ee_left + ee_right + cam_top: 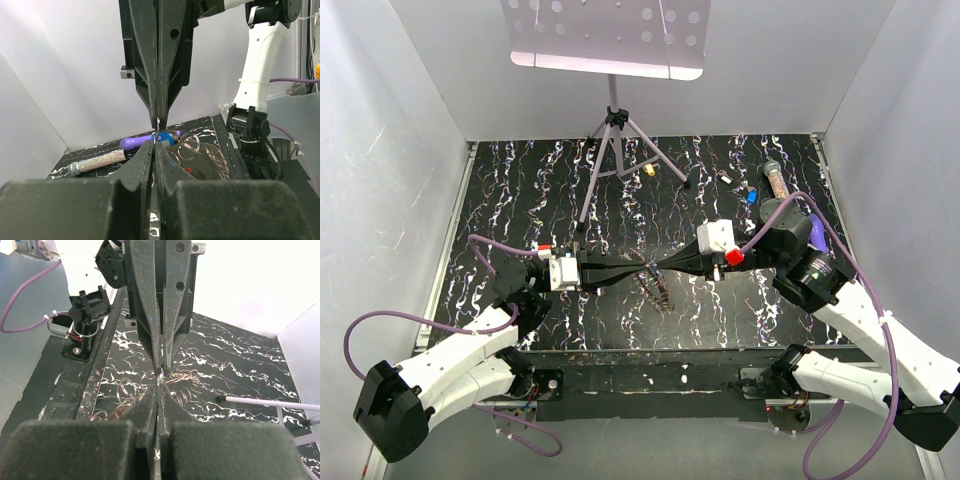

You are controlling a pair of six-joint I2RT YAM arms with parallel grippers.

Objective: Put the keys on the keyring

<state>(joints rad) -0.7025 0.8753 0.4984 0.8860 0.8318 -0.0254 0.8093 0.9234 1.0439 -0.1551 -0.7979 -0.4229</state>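
The left end effector point(154, 146) and right end effector point(159, 390) meet tip to tip above the middle of the desk point(520, 200), a black top veined with white. Both sets of matte black, wedge-shaped fingers are pressed closed. A fine wire loop shows right at the tips, but I cannot tell whether either pair pinches it. The keyring point(657, 292), a thin, coiled metal loop with a jagged outline, sits just beneath the tips. The keys lie well apart at the far side: a yellow key point(649, 170) and a blue key point(752, 197). A glittery tube point(97, 161) and a smooth purple pen point(137, 143) rest near the blue one.
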